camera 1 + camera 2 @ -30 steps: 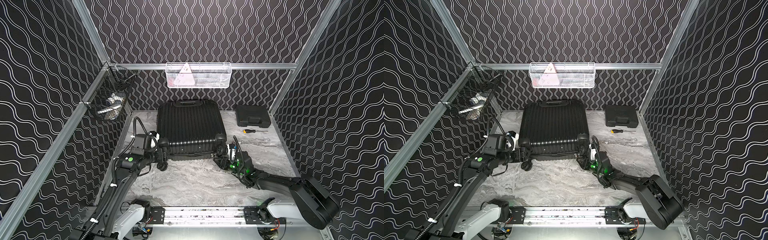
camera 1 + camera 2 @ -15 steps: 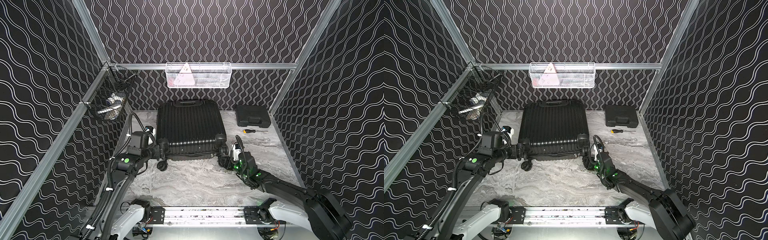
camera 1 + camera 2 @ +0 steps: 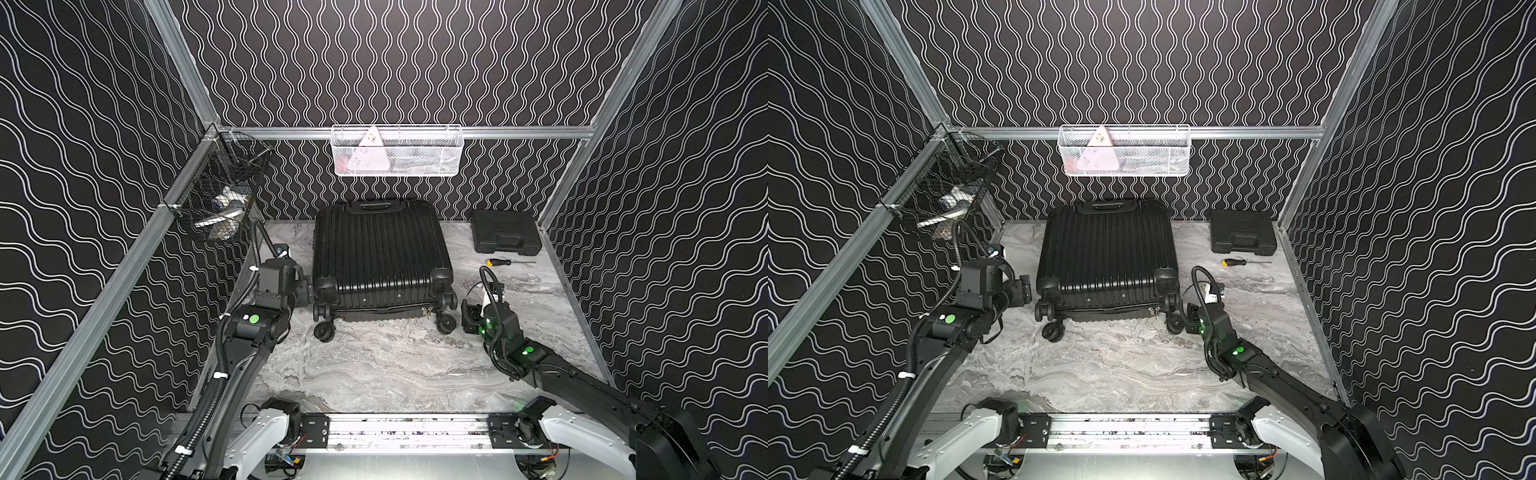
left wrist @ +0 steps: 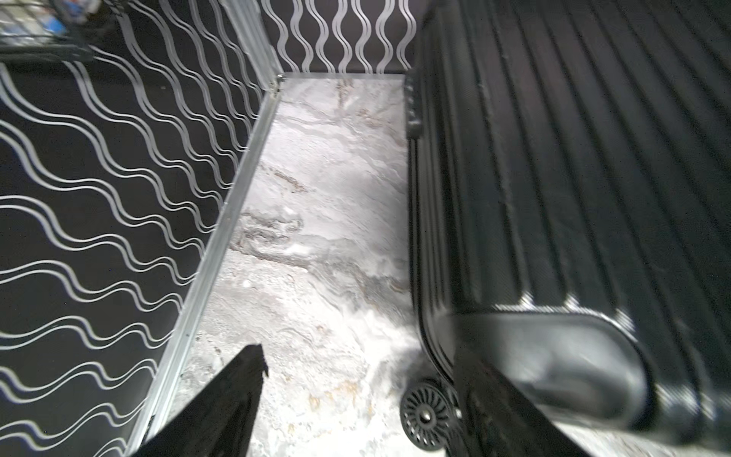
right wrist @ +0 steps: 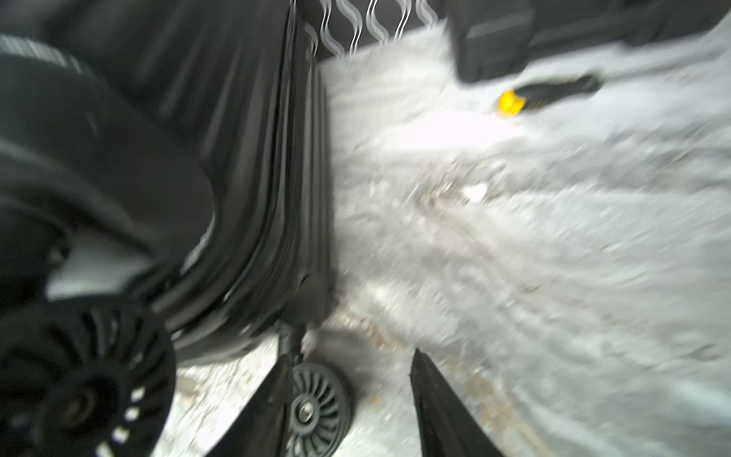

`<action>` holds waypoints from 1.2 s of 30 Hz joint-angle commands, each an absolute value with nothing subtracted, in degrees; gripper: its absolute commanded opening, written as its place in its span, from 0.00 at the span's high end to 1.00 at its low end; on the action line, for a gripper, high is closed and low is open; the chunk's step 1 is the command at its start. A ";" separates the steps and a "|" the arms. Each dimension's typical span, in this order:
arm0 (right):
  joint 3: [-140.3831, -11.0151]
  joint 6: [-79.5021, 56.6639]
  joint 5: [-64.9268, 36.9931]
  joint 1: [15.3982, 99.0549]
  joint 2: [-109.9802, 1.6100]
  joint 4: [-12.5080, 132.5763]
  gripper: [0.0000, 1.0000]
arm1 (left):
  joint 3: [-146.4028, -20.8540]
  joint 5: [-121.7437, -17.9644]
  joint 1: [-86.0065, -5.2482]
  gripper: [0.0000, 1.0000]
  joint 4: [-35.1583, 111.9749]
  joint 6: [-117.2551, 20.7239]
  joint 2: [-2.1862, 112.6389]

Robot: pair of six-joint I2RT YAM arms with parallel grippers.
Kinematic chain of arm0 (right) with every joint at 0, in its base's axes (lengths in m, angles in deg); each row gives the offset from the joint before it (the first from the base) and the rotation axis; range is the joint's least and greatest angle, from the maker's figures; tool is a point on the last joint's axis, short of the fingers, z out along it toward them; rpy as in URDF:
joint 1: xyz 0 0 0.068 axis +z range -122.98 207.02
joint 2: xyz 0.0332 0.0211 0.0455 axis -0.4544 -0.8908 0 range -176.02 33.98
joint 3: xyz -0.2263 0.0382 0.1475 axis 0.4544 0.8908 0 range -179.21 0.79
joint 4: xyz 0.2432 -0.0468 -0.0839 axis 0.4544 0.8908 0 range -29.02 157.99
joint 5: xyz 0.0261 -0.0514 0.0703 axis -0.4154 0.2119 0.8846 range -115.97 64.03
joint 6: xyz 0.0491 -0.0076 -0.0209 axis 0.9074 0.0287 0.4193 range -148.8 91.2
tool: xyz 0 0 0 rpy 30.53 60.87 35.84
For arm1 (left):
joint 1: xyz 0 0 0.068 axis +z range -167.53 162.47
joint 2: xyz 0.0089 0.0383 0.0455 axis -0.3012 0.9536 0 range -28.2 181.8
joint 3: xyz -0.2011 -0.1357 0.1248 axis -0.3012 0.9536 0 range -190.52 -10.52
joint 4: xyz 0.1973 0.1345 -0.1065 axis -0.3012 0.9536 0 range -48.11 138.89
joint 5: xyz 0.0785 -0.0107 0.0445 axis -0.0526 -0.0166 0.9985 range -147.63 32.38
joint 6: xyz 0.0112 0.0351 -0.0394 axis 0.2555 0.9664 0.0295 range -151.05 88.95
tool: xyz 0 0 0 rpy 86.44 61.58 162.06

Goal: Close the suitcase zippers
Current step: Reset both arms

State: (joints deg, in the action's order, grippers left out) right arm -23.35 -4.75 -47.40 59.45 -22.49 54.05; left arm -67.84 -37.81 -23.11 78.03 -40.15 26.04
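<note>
The black ribbed suitcase (image 3: 378, 249) (image 3: 1106, 249) lies flat at the back middle of the table, its wheels toward the front. A small silvery pull of the zippers (image 3: 424, 311) (image 3: 1156, 309) hangs on the front seam near the right wheels. My left gripper (image 3: 305, 289) (image 4: 358, 356) is open beside the suitcase's (image 4: 573, 158) front left wheel housing, with only marble between its fingers. My right gripper (image 3: 467, 320) (image 5: 350, 358) is open just right of the front right wheels, holding nothing. One wheel (image 5: 316, 407) sits near its finger.
A flat black tool case (image 3: 505, 237) (image 3: 1241, 232) and a yellow-tipped screwdriver (image 3: 498, 262) (image 5: 514, 101) lie at the back right. A white wire basket (image 3: 397, 151) hangs on the back wall and a black one (image 3: 216, 199) on the left wall, close to my left arm.
My right gripper has drawn back to the right and front from the suitcase's front right corner, and its jaws have widened. My left gripper has shifted slightly left and opened a little more.
</note>
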 commanded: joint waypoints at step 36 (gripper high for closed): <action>-20.76 -10.88 -46.34 24.13 -33.43 41.09 0.46 | -28.42 -23.52 -12.31 0.15 28.01 -50.88 28.43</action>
State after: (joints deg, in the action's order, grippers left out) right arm -20.97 -11.42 -49.74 24.65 -32.61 45.72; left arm -30.40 -20.72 -12.36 40.04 -55.78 27.37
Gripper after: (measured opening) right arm 0.539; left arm 0.838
